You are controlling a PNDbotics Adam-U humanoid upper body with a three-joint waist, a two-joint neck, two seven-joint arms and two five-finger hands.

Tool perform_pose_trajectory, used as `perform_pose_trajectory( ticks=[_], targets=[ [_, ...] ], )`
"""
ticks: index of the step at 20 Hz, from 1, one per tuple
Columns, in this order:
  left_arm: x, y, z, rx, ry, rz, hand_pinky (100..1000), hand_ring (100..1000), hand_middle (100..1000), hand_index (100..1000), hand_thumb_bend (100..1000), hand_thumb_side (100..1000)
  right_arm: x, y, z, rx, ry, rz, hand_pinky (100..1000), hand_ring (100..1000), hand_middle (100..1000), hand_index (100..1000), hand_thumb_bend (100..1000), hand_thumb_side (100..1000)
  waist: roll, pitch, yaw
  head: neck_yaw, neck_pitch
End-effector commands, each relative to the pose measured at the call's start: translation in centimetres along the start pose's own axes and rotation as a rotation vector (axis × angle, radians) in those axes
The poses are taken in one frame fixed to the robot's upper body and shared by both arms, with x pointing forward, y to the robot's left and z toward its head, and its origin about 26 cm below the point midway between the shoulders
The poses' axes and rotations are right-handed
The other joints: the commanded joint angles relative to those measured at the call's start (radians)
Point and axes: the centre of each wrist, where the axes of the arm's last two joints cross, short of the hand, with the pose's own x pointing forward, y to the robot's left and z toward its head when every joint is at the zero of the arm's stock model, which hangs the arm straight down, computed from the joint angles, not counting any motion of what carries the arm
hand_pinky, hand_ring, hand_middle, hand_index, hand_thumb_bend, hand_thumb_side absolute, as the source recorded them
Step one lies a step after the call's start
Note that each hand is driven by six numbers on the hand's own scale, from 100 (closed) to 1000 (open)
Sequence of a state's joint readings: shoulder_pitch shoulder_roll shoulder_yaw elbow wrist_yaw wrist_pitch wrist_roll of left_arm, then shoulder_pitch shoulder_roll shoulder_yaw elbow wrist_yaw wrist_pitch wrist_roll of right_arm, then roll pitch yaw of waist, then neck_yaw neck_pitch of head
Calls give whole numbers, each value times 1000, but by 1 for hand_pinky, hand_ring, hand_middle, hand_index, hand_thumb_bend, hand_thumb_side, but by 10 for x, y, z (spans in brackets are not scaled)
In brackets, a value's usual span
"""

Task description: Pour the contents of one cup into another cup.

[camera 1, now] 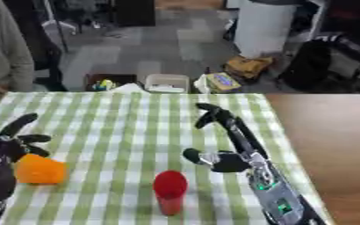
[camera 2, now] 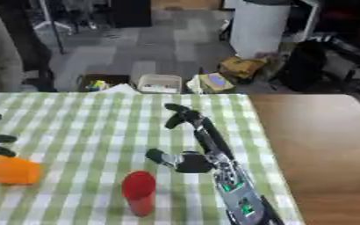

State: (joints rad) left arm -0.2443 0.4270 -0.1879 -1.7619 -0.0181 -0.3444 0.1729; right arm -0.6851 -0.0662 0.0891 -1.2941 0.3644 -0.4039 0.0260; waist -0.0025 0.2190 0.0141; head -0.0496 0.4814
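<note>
Red cup (camera 1: pixel 170 190) upright on green-checked cloth (camera 1: pixel 121 127), near front edge. Orange cup (camera 1: pixel 39 170) at left, just beside left hand (camera 1: pixel 6 147), fingers spread, not gripping. Right hand (camera 1: pixel 228 143) open just right of red cup, apart. Step: pre-grasp. Next likely needs closing fingers round one cup, lifting toward other.

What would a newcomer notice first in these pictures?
The red cup stands upright near the front of the green checked cloth. The right hand hangs open beside it, not touching. At the left edge, the left hand hovers open beside the orange cup.
</note>
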Motion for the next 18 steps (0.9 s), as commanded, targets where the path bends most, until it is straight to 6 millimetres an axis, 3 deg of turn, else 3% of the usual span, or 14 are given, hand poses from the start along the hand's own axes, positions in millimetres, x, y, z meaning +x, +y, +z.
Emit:
perform_pose_trajectory(
  ticks=[1,4,5,8,9,11,14,16,18],
  targets=[
    [17,-12,0,-45,-1,83,534,584,786,826,562,1000,12,-14,-7,-54,-34,-13,795,612,530,876,629,562,4,-20,0,12,4],
    [19,-27,4,-77,53,173,452,472,664,720,573,1000,17,-15,-8,-81,-36,-43,761,588,509,866,594,576,3,-20,1,23,10],
    [19,-30,4,-86,70,197,383,365,548,615,584,1000,19,-16,-8,-85,-37,-48,733,572,496,851,583,579,2,-20,1,23,10],
    [19,-30,5,-106,115,247,196,148,339,424,588,1000,21,-16,-9,-99,-39,-63,646,528,456,806,569,580,1,-20,1,22,9],
    [20,-28,4,-107,125,255,130,100,258,355,581,1000,22,-17,-9,-102,-38,-66,627,513,438,793,564,582,0,-20,2,20,9],
    [24,-23,2,-77,141,266,100,100,100,213,633,1000,22,-16,-8,-102,-35,-70,597,489,409,780,552,588,-1,-20,4,18,10],
    [30,-14,-2,3,162,297,100,100,100,103,748,1000,21,-16,-7,-98,-30,-76,578,474,390,775,543,595,-4,-21,7,15,9],
    [36,-10,-5,49,145,319,100,100,100,100,706,1000,21,-16,-7,-97,-29,-79,573,469,383,771,538,598,-4,-21,9,15,9],
    [43,-7,-8,85,102,314,100,100,100,100,609,1000,21,-16,-7,-98,-28,-80,569,466,379,771,534,602,-5,-21,11,13,8]
  ],
)
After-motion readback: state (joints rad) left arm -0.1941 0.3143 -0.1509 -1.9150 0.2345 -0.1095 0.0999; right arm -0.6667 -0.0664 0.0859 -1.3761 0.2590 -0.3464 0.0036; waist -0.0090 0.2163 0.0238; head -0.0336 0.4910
